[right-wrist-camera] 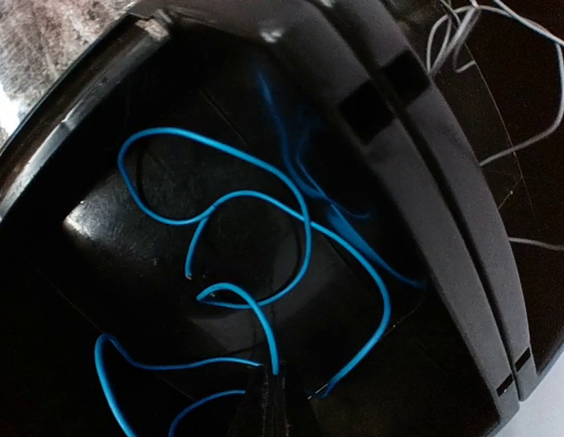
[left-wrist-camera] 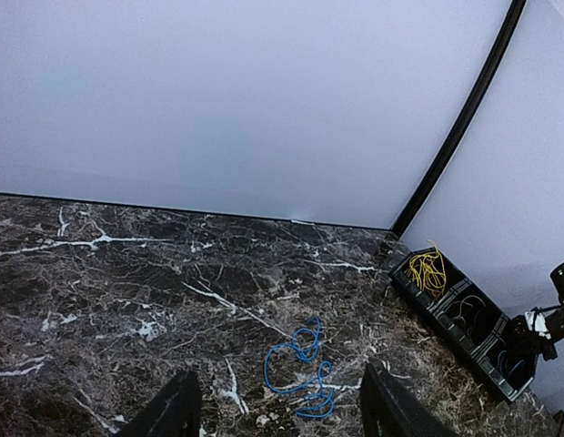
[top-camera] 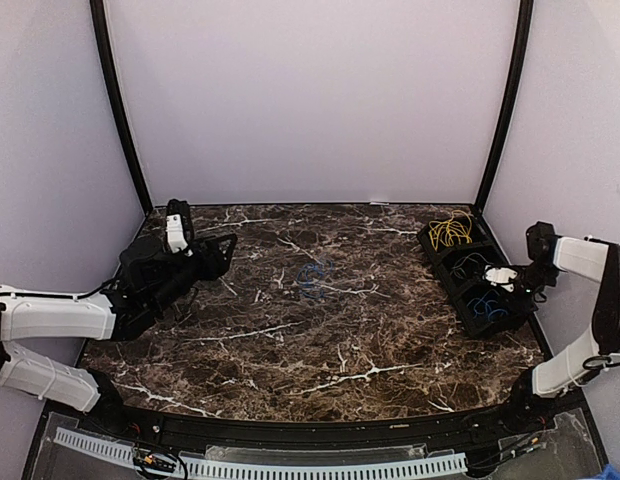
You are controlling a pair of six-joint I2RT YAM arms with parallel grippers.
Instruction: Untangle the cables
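A loose blue cable (top-camera: 315, 280) lies looped on the marble table's middle, and it shows ahead of my left gripper (left-wrist-camera: 282, 421) as blue cable (left-wrist-camera: 300, 369). That left gripper (top-camera: 212, 252) is open and holds nothing, raised at the table's left. My right gripper (top-camera: 502, 277) reaches into the black tray (top-camera: 452, 290) at the right. There its dark fingers (right-wrist-camera: 264, 411) are shut, with a blue cable (right-wrist-camera: 264, 332) running into the tips. Other blue cables (right-wrist-camera: 218, 196) loop on the compartment floor. Yellow cables (top-camera: 450, 232) fill the far compartment.
The tray (left-wrist-camera: 437, 309) has several compartments divided by black walls (right-wrist-camera: 428, 155). Thin pale wires (right-wrist-camera: 509, 82) lie in the one beside the blue cables. Yellow cables (left-wrist-camera: 428, 271) sit at its far end. White walls with black corner posts (top-camera: 115, 100) enclose the table.
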